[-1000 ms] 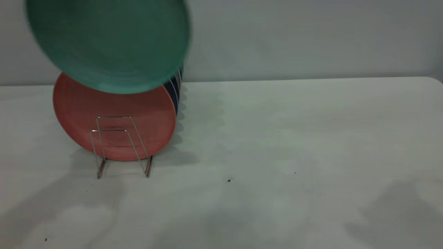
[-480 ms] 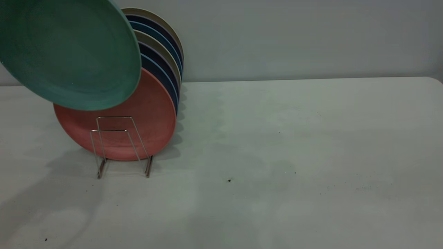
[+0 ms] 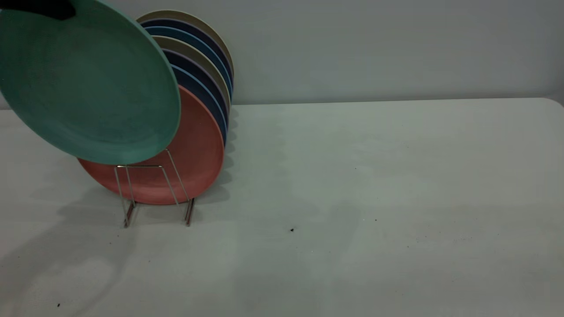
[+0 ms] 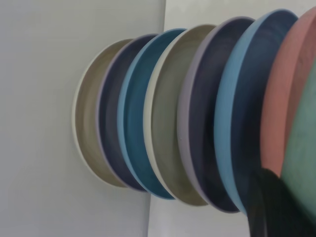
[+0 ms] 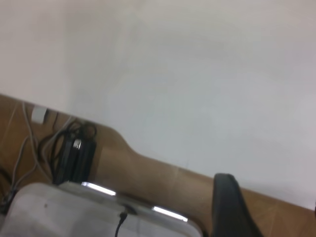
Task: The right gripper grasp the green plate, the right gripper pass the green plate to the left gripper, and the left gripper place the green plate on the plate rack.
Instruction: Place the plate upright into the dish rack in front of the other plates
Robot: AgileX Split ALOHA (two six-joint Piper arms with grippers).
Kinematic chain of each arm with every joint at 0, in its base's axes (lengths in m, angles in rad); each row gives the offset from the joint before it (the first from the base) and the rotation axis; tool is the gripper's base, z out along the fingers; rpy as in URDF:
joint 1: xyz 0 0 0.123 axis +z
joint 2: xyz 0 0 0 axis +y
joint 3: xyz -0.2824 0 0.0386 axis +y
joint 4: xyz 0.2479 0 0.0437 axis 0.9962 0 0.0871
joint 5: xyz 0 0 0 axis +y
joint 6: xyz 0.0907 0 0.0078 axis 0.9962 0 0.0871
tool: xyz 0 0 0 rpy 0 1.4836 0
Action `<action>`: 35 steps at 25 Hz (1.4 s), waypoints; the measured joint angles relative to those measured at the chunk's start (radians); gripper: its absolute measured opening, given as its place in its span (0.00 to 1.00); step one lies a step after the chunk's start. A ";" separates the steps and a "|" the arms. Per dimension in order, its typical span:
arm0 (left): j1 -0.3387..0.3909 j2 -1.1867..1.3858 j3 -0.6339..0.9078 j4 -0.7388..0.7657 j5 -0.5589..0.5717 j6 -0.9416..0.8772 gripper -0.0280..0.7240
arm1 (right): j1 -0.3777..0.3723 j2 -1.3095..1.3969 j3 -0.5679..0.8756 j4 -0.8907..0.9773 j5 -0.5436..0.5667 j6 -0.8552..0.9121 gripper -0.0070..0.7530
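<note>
The green plate [image 3: 88, 83] hangs tilted in the air at the upper left, in front of the salmon-pink plate [image 3: 196, 149]. Its lower edge is just above the front loops of the plate rack [image 3: 139, 166]. My left gripper [image 3: 44, 8] is shut on the plate's top rim; only a black bit of it shows at the top edge. In the left wrist view one black finger [image 4: 274, 207] lies against the green plate [image 4: 303, 148]. My right gripper [image 5: 276, 190] is out of the exterior view. It is open and empty, over the table's edge.
Several plates, dark blue [image 3: 207, 94], blue and beige, stand in the rack behind the pink one; they also show in the left wrist view [image 4: 207, 113]. The white table [image 3: 374, 176] stretches to the right. A grey wall stands behind.
The green plate has moved left and then down toward the rack's front loops. The stacked plates behind it have come into view, and the left gripper now shows at the top edge.
</note>
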 joint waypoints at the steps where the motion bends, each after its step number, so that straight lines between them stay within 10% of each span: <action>1: -0.005 0.004 0.000 0.000 -0.007 0.000 0.10 | 0.000 -0.012 0.007 -0.002 -0.002 0.002 0.57; 26: -0.058 0.071 0.009 0.033 -0.059 -0.001 0.12 | 0.000 -0.027 0.016 -0.020 -0.048 0.004 0.57; 35: -0.058 0.078 0.009 0.034 -0.024 -0.100 0.40 | 0.000 -0.027 0.017 -0.033 -0.048 0.004 0.57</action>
